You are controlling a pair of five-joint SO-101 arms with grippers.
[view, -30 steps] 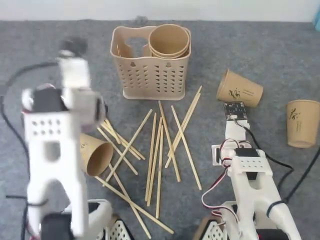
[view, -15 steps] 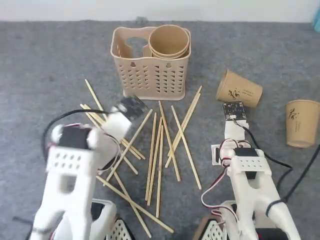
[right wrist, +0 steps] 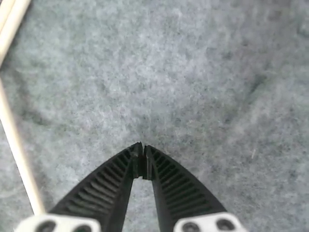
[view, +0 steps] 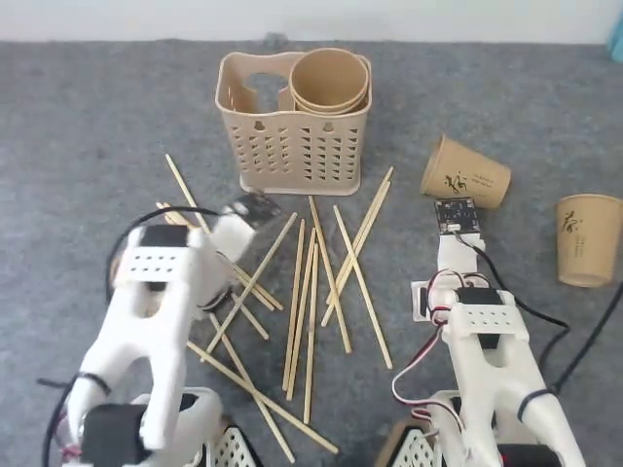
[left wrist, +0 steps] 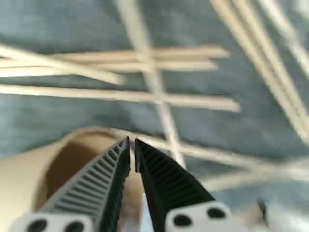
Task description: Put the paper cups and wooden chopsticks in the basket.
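1. The left tool (left wrist: 131,144) hung with its jaws all but closed and nothing between them. It was just above the mouth of a paper cup (left wrist: 58,166) lying on its side among the chopsticks (view: 310,292).
2. The right tool (right wrist: 140,162) was closed and empty over the bare grey bench (view: 88,117).
3. Right of the basket (view: 292,151) lay a tipped cup (view: 465,173) and, farther out, a far cup (view: 587,238). Stacked cups (view: 329,80) sat inside the basket.
4. The cups looked light, thin-walled and easily crushed. The rim seemed the best hold, with one jaw inside and one outside.
5. The chopsticks looked light, stiff and smooth, likely to roll or pivot, so a pinch near mid-length seemed safest.
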